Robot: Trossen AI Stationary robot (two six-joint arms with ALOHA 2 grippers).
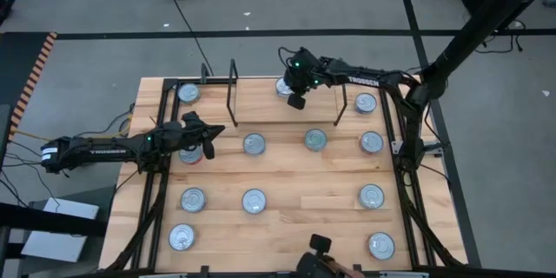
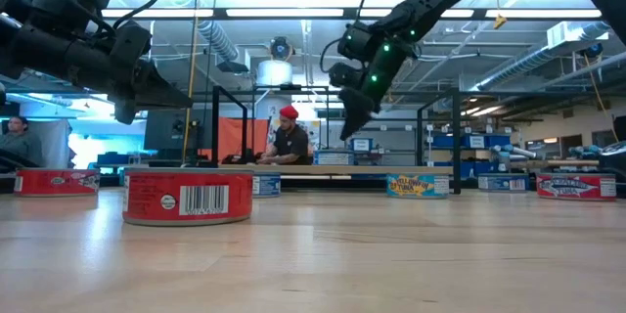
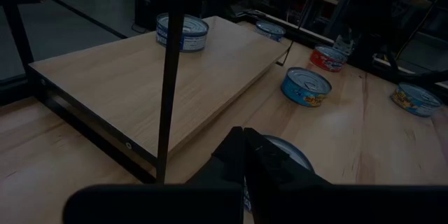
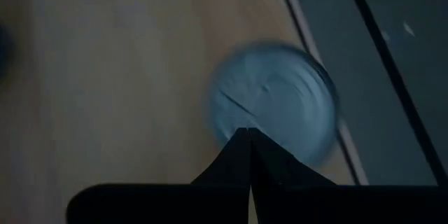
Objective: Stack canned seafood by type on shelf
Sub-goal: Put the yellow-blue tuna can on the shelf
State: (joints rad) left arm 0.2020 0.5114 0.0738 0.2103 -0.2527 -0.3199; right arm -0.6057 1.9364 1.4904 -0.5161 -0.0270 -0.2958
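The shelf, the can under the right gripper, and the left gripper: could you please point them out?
shelf (image 1: 261, 104), high view, bare board.
can under the right gripper (image 4: 280, 94), right wrist view, silver lid.
left gripper (image 1: 216, 130), high view, shut fingertips.

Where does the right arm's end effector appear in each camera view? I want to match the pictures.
High view: right end effector, top centre, over the shelf's back edge.
Low view, centre, hanging above the table, pointing down.
Left wrist view: cannot be made out.
Right wrist view, bottom centre, fingers shut.
Shared landmark: the silver-lidded can beside it in the high view shows beneath it in the right wrist view.
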